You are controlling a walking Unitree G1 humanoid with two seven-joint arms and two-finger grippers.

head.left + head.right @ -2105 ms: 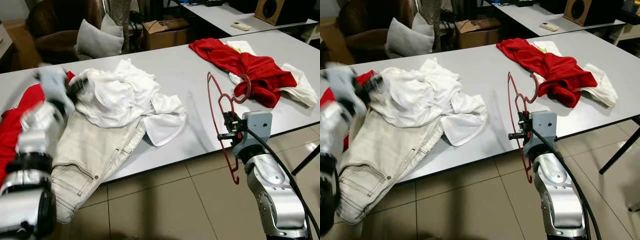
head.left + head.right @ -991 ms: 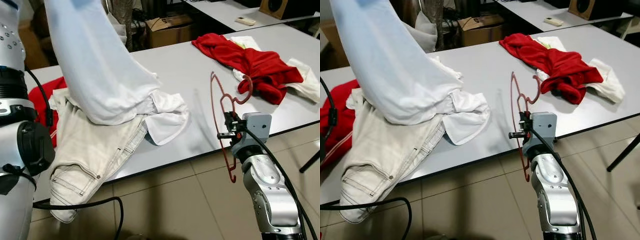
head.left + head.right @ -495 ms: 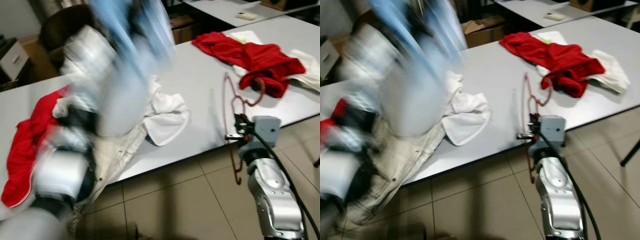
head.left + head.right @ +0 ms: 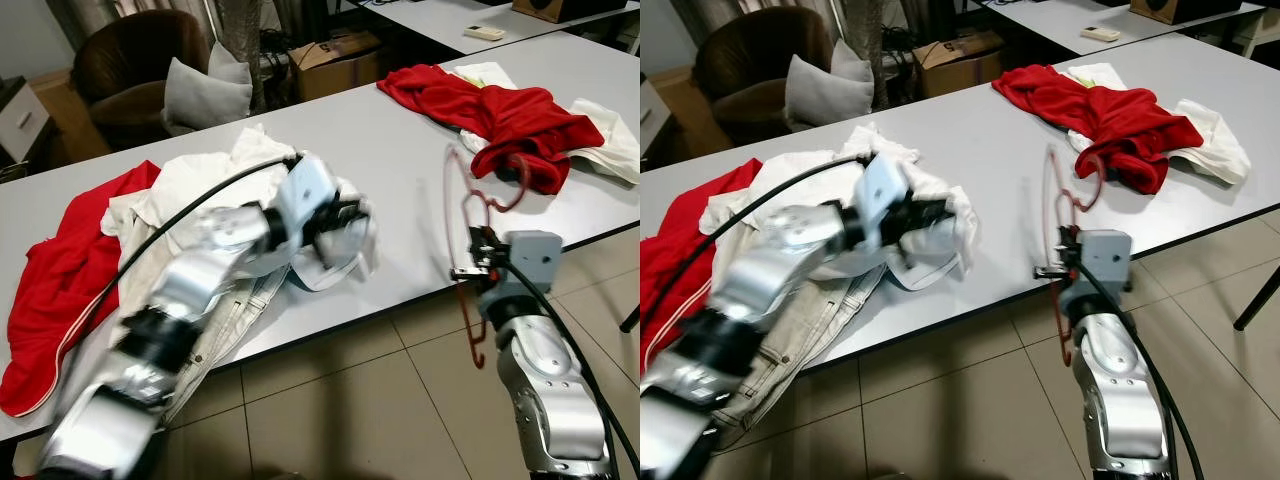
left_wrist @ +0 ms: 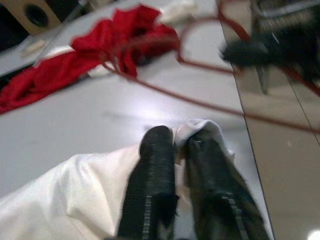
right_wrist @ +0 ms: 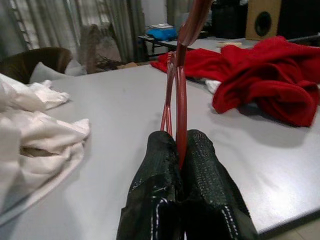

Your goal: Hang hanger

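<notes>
Right tool [image 4: 1053, 262] clamping red hanger [image 4: 1064, 205] upright at table [image 4: 1000, 150] edge, left tool [image 4: 940, 212] pinching white garment [image 4: 930, 235]

Clothes heap [image 4: 200, 200] lies left on table [image 4: 400, 160], hanger [image 4: 470, 250] right.

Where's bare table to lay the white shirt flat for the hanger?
Bare table runs between the white shirt in the left hand and the red clothes at the far right, back to the far edge. The hanger in the right hand stands at its front edge. The left side is crowded: jeans and a red garment.
</notes>
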